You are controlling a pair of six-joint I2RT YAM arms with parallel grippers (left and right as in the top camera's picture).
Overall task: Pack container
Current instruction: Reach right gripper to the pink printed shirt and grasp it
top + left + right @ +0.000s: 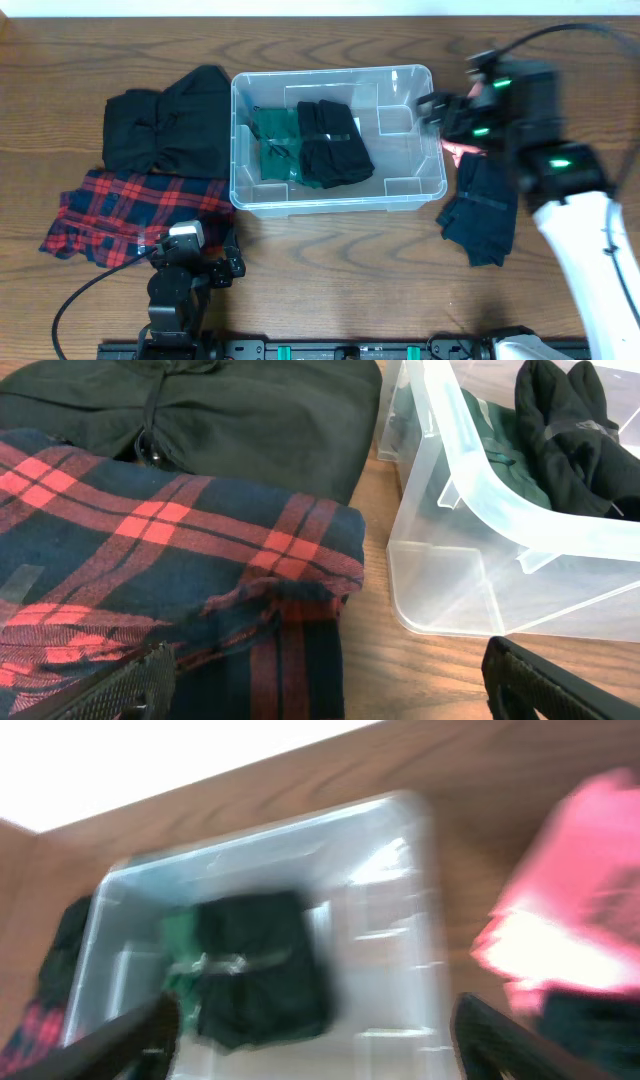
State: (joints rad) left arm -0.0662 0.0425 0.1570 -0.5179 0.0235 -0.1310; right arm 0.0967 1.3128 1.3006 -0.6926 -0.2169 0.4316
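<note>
The clear plastic container [336, 204] stands mid-table. It holds a green garment [272, 140] and a folded black garment [335, 142]. My right gripper [441, 108] is open and empty, hovering above the container's right end; its wrist view is motion-blurred and shows the container [425, 910], the black garment [262, 965] and the open jaws [320, 1050]. My left gripper [195, 262] is open and empty, low near the front edge. Its jaws [330, 695] sit over the corner of a red plaid garment [150, 550], beside the container's near-left corner [470, 470].
A black hooded garment [170, 125] lies left of the container, with the red plaid garment [125, 215] in front of it. A dark navy garment [482, 212] and something pink [462, 152] lie right of the container, under my right arm.
</note>
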